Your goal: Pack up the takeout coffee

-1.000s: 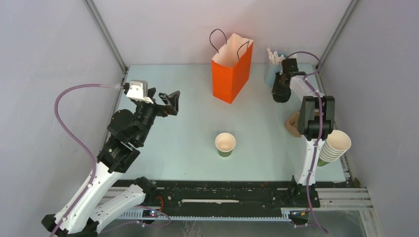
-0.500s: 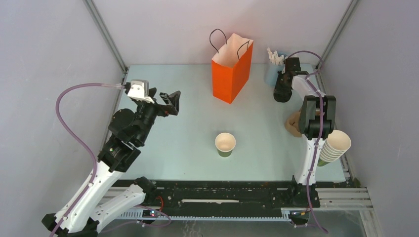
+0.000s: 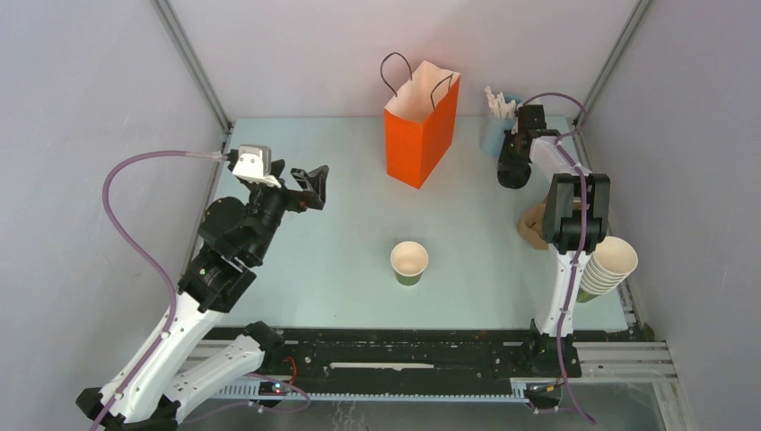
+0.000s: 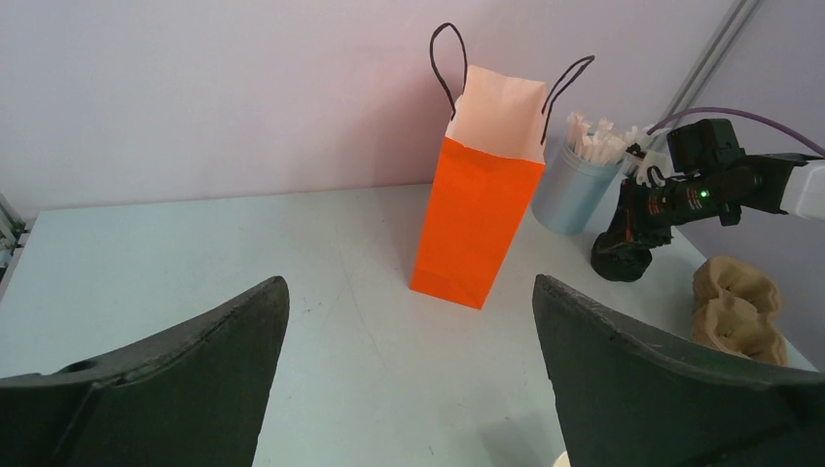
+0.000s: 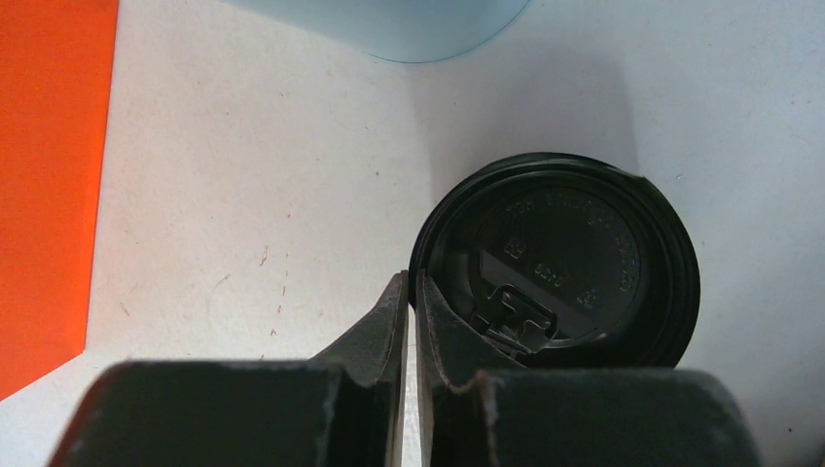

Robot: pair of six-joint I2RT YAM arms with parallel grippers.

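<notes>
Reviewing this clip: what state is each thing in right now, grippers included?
orange bag: upright, mouth open.
black lids: stacked on the table.
lone green cup: upright, lidless, empty.
cup stack: nested together.
blue cup: upright, holding white sticks.
left gripper: open, empty.
right gripper: jaws almost together at the lid's rim; grip unclear.

So the pale green table (image 3: 341, 233) had an orange paper bag (image 3: 420, 135) standing upright and open by the middle of the far edge, black cord handles sticking up. A pale blue cup (image 4: 572, 195) stuffed with white sticks (image 4: 595, 141) sat in the far right corner. One lidless green cup (image 3: 409, 262) with a white inside stood mid-table, closer to the near edge. A tilted stack of the same cups (image 3: 606, 265) sat at the right edge, with some crumpled brown stuff (image 4: 736, 309) just past it.
</notes>
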